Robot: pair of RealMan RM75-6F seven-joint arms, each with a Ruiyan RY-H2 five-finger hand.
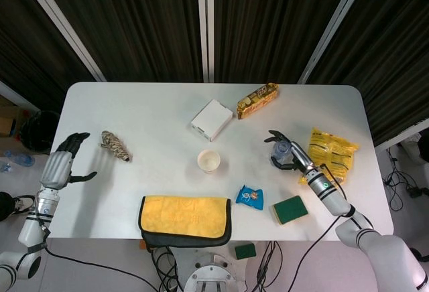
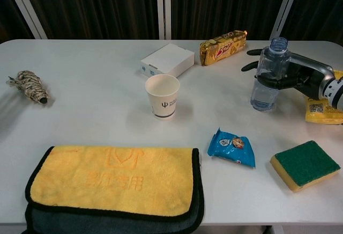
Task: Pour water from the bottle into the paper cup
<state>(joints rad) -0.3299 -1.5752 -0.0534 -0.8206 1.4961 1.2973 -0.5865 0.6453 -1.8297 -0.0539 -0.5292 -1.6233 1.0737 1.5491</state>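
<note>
Cloth (image 2: 112, 183): lying at the table's (image 2: 86, 116) near edge, its front cut off in the chest view.
Cup (image 2: 162, 95): standing upright mid-table, contents hard to see.
Bottle (image 2: 269, 73): standing uncapped, right of the cup.
Right hand (image 2: 292, 74): letting go of the bottle, fingers partly hidden behind it.
Left hand (image 1: 66, 160): hovering empty at the table's left edge, fingers spread wide.

place: robot lab | cues: white table (image 1: 134, 118); dark curtains (image 1: 134, 17); floor cables (image 1: 399, 178)
</note>
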